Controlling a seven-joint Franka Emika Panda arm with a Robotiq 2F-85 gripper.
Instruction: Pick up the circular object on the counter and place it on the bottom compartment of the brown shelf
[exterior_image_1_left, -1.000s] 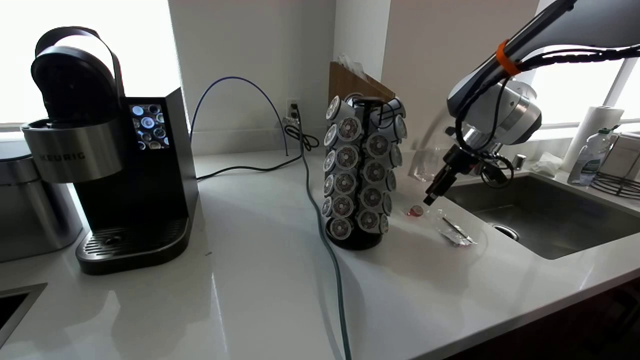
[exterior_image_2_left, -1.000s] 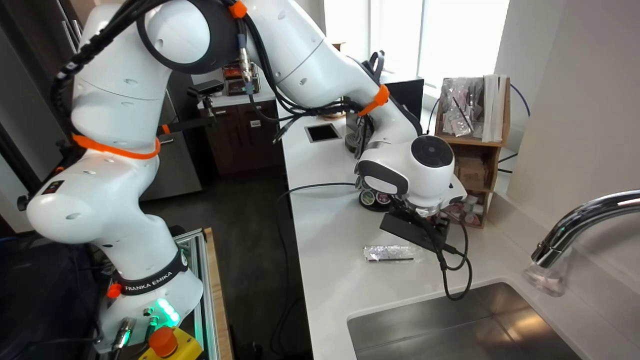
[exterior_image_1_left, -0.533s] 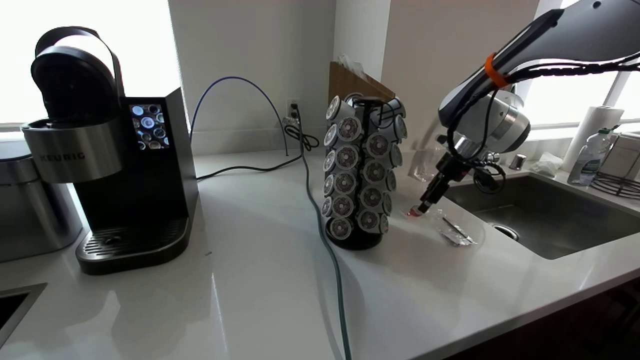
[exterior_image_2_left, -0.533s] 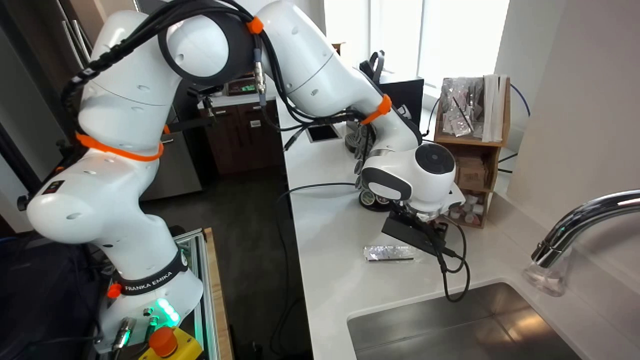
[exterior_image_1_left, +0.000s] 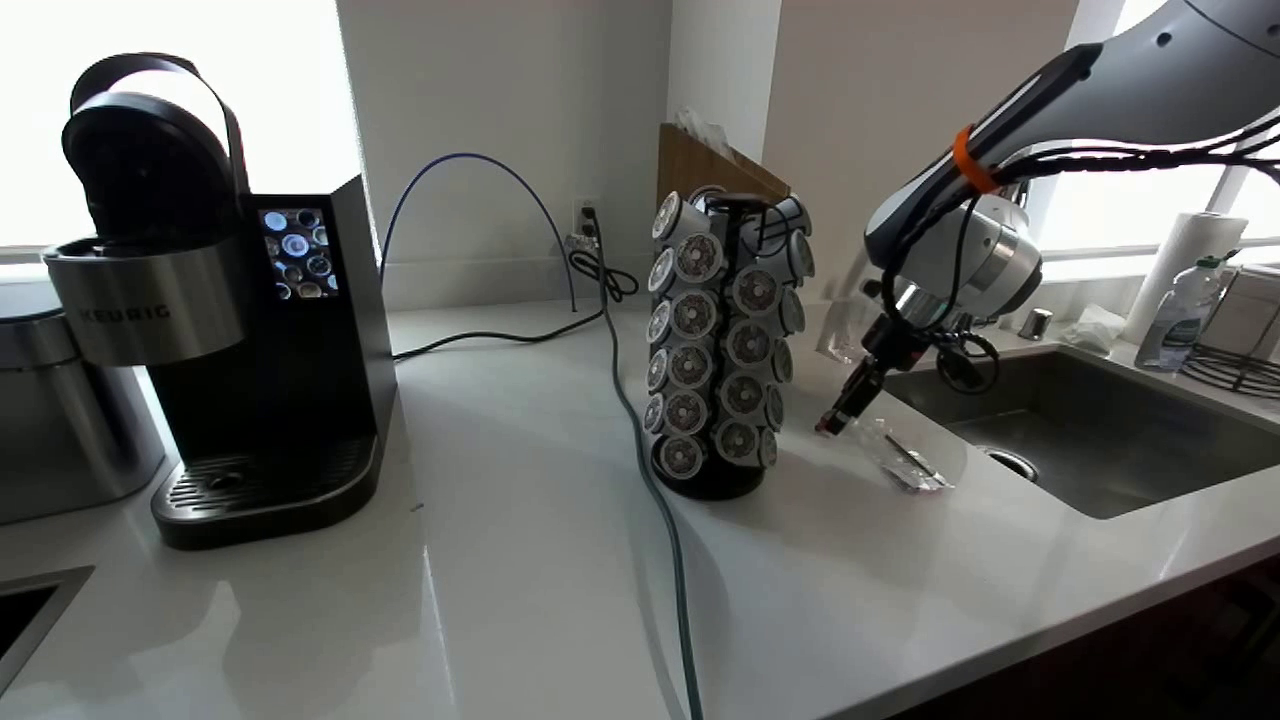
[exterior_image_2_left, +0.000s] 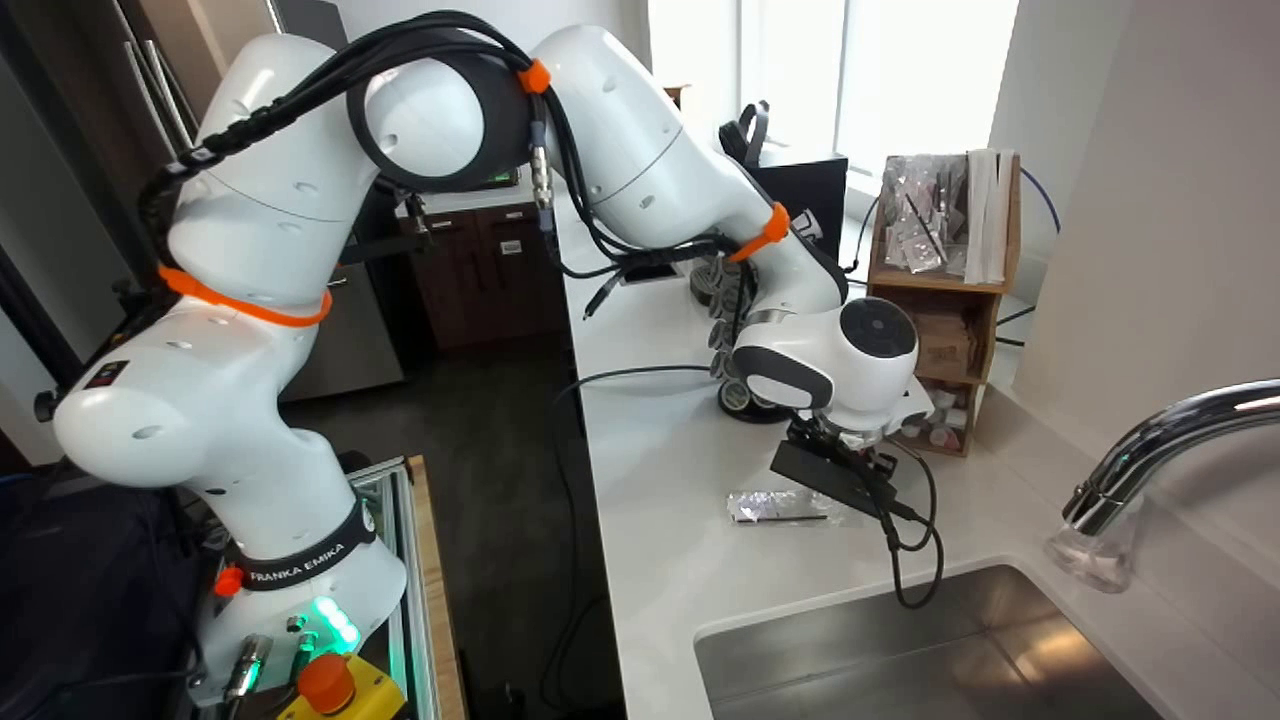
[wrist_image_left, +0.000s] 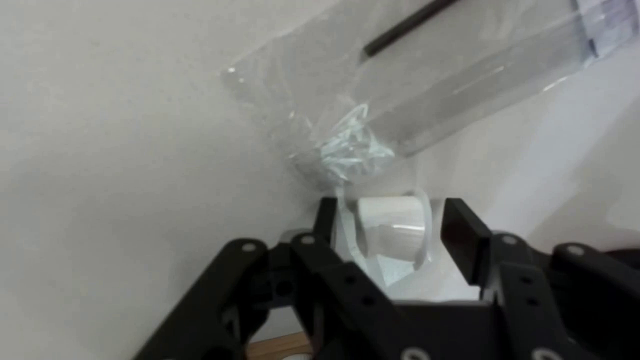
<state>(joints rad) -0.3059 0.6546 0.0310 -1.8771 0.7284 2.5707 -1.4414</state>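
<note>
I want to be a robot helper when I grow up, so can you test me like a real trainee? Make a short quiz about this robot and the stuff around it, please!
1. True or false: in the wrist view, the end effector is open, with the round object between its fingers.

2. Pick one. In an exterior view, the shelf has: A, two levels; B, three levels; C, five levels.

3. Fill the gap: the word on the front of the coffee maker is ____.

Key
1. True
2. B
3. KEURIG
</note>
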